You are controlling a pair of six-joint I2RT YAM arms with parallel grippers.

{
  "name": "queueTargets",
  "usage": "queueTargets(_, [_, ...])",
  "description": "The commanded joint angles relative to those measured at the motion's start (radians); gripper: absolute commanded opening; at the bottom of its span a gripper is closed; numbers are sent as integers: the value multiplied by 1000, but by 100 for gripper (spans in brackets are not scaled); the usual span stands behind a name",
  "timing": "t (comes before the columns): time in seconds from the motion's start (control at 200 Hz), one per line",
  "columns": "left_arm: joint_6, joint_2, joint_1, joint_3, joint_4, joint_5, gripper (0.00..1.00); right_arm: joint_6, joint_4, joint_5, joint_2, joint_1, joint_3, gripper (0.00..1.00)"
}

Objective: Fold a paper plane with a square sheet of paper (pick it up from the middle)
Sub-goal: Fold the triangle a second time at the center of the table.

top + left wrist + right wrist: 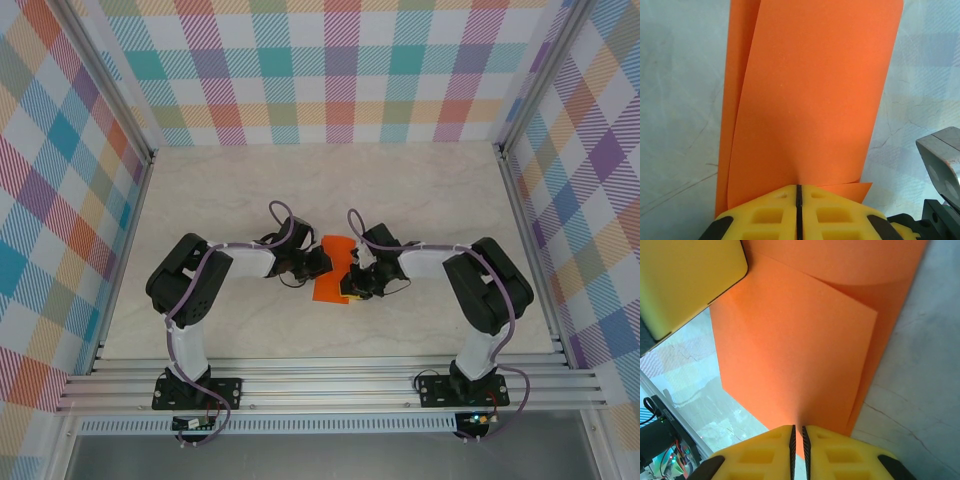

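One orange paper (333,282) is sitting over the middle of the table (430,190), doubled over on itself, and whether it is resting on the surface or hanging just above it I cannot tell. From above, the left gripper (321,263) is pinching the paper at its 9 o'clock edge, while the right gripper (352,286) is pinching it near 4 o'clock. Seen from the left wrist, the left gripper (798,186) is pressing its yellow fingers (765,215) tightly together on the near edge of the paper (810,100), whose two layers are running away toward 12 o'clock, one peeking out at 9 o'clock behind the other. Seen from the right wrist, the right gripper (798,428) is clamping the paper (795,350) in a hairline slit, a folded flap lying over a wider layer.
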Motion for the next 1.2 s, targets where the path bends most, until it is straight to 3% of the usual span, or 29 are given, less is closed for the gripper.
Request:
queueTargets(0.0, [24, 14, -3, 1, -94, -40, 10, 11, -84, 28, 14, 2, -71, 16])
queueTargets(0.205, [-20, -41, -18, 3, -43, 51, 24, 27, -52, 23, 24, 2, -62, 15])
queueTargets(0.48, [-118, -111, -61, -67, 47, 39, 26, 41, -34, 24, 28, 2, -54, 14])
queueTargets(0.79, [-177, -30, -89, -105, 136, 68, 26, 49, -24, 27, 28, 2, -57, 14])
queueTargets(1.195, [-57, -31, -41, -70, -96, -177, 24, 20, -70, 57, 0, 2, -73, 13])
